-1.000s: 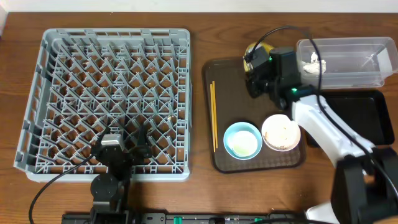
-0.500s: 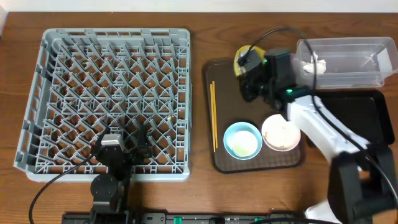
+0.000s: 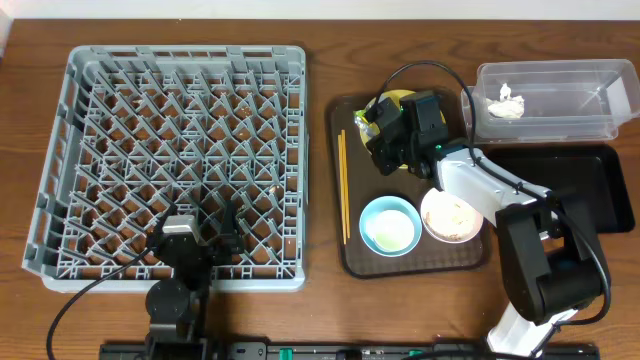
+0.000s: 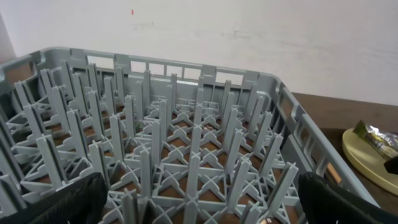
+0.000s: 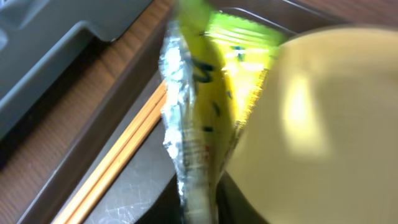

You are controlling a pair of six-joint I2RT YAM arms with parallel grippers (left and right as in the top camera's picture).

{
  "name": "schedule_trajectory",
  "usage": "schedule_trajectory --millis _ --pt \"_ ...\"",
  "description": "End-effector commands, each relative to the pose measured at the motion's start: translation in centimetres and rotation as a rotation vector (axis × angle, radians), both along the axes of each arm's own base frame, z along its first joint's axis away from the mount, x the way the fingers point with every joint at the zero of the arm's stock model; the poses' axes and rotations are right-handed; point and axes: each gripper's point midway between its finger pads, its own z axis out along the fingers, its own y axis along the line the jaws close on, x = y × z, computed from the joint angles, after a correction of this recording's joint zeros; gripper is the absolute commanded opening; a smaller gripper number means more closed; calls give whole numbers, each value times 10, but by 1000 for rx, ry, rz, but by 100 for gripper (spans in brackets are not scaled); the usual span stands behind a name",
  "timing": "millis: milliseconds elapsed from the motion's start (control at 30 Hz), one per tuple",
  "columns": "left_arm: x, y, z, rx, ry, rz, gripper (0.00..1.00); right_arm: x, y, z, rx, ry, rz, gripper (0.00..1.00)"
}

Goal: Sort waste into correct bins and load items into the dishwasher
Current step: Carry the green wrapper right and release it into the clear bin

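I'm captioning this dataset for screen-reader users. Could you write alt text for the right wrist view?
Blurred close-up: a crinkled yellow-green foil snack wrapper fills the centre, at the rim of a round yellow plate. Left of it, thin wooden chopsticks lie on a dark brown tray, with the corner of a grey plastic rack beyond.

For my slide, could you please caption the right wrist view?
Yellow-green snack wrapper beside the yellow plate, wooden chopsticks alongside.
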Motion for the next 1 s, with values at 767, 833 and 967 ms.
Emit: schedule_trajectory --millis 767,833,967 --pt "-1 7 -18 20 57 37 98 49 -62 113 -76 -311 -271 1" --pt "-1 7 -18 20 57 37 98 57 -89 134 -123 -373 -367 1" --pt "-1 7 -18 20 57 37 98 71 -149 165 -179 -453 -542 1"
